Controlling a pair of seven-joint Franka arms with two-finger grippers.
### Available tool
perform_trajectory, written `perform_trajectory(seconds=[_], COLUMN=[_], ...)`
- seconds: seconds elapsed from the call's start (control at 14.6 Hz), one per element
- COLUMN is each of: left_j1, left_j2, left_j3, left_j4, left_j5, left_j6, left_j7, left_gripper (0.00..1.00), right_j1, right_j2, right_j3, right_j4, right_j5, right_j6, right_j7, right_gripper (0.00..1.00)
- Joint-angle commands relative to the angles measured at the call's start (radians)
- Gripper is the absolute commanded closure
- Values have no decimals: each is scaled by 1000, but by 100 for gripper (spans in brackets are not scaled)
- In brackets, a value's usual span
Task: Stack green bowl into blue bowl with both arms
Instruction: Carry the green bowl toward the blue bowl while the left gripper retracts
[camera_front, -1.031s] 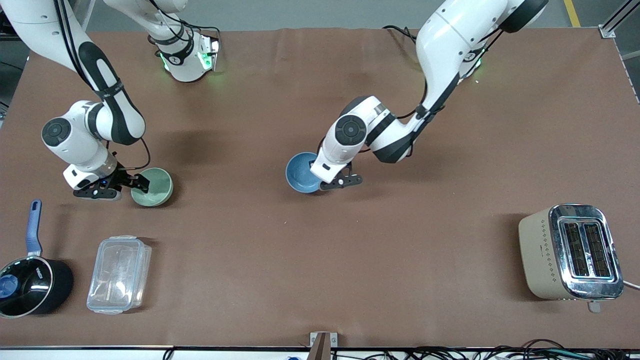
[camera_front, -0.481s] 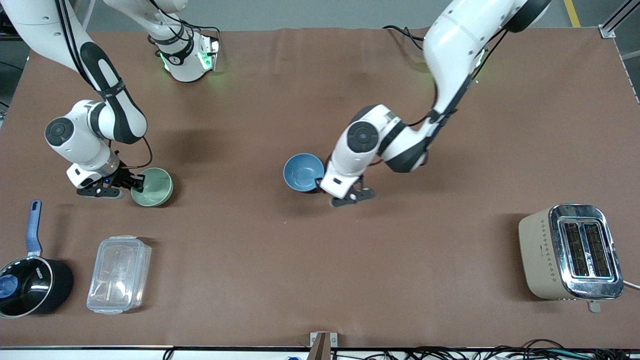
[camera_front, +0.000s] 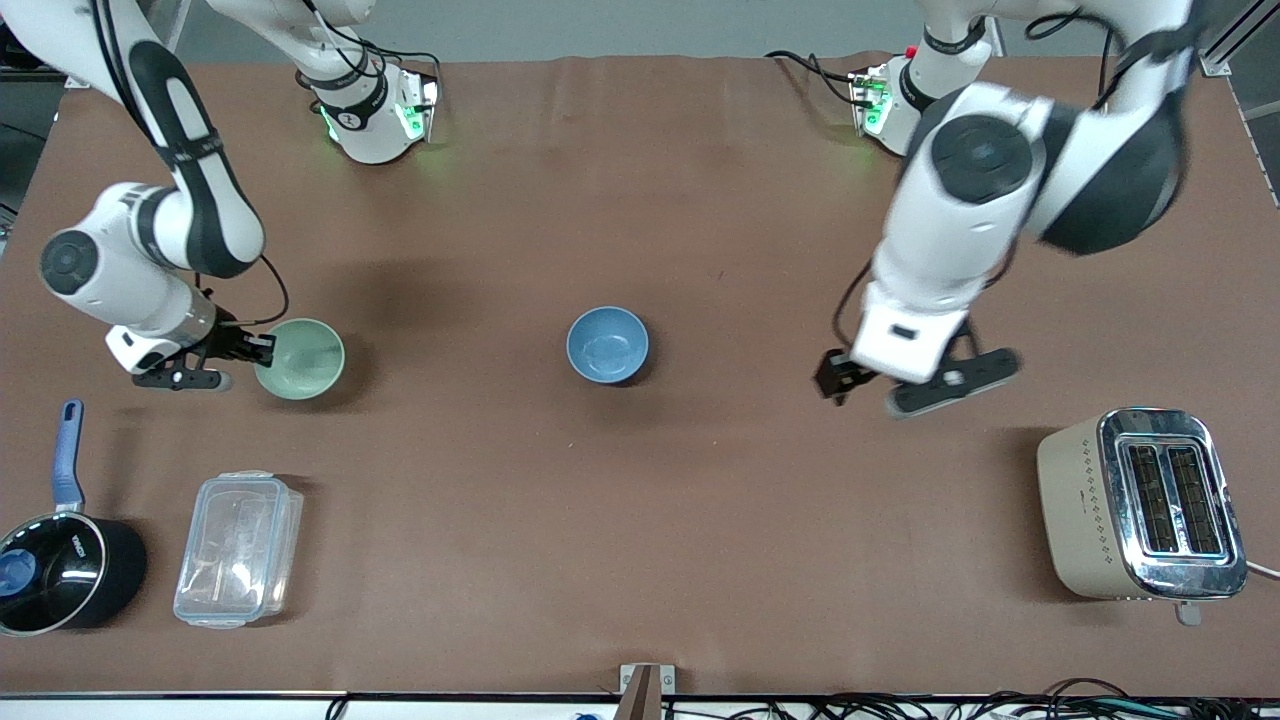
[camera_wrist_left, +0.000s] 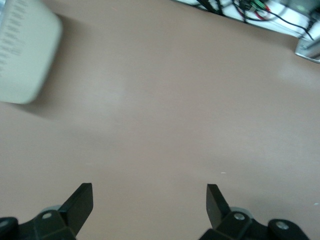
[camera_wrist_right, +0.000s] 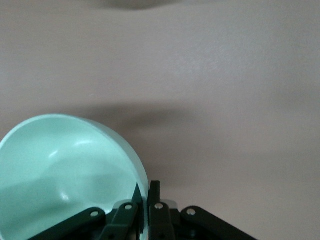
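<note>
The pale green bowl (camera_front: 303, 360) is toward the right arm's end of the table. My right gripper (camera_front: 262, 348) is shut on its rim, one finger inside and one outside. The right wrist view shows the bowl (camera_wrist_right: 65, 185) in the gripper (camera_wrist_right: 145, 194), with a shadow on the table beneath; it seems lifted a little. The blue bowl (camera_front: 607, 344) stands alone near the table's middle, upright and empty. My left gripper (camera_front: 838, 380) is open and empty in the air between the blue bowl and the toaster. Its wrist view shows the gripper (camera_wrist_left: 148, 195) over bare table.
A beige and chrome toaster (camera_front: 1140, 505) stands toward the left arm's end, near the front camera; it also shows in the left wrist view (camera_wrist_left: 25, 55). A black saucepan with a blue handle (camera_front: 60, 570) and a clear plastic container (camera_front: 238, 548) sit nearer the camera than the green bowl.
My left gripper has let go of the blue bowl and swung away toward the toaster end, rising. My right gripper has shifted slightly with the green bowl, which now looks raised.
</note>
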Motion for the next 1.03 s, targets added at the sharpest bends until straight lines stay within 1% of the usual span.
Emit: perform_trajectory(seconds=[0.0, 0.14, 0.27, 0.34, 0.41, 0.48, 0.62, 0.69, 0.82, 0.96], left_j1=[62, 119, 183, 201, 196, 170, 93, 68, 56, 56], left_j2=[-86, -132, -195, -209, -234, -263, -316, -338, -376, -416], left_j3=[-2, -2, 3, 6, 35, 100, 241, 280, 303, 305], left_j4=[-9, -9, -11, -12, -15, -23, -61, -87, -136, -188], left_j5=[-36, -48, -134, -145, -149, -165, -243, -266, -266, -265], left_j6=[-76, -125, -151, -174, -211, -237, -301, -309, -308, -300], left_j7=[152, 292, 418, 470, 528, 590, 659, 677, 725, 736], left_gripper=[0, 0, 0, 0, 0, 0, 0, 0, 0, 0], right_j1=[77, 143, 245, 299, 360, 417, 519, 563, 654, 704], right_j2=[-93, -119, -129, -129, -127, -124, -118, -112, -68, -20], right_j3=[19, 19, 19, 20, 19, 17, 17, 17, 17, 17], right_j4=[85, 128, 163, 174, 188, 199, 214, 216, 216, 219], right_j5=[72, 83, 85, 85, 85, 85, 85, 85, 83, 83], right_j6=[-224, -304, -335, -335, -328, -317, -264, -225, -142, -72], right_j7=[115, 244, 398, 486, 569, 655, 811, 868, 985, 1055], right_gripper=[100, 100, 100, 100, 100, 100, 100, 100, 100, 100])
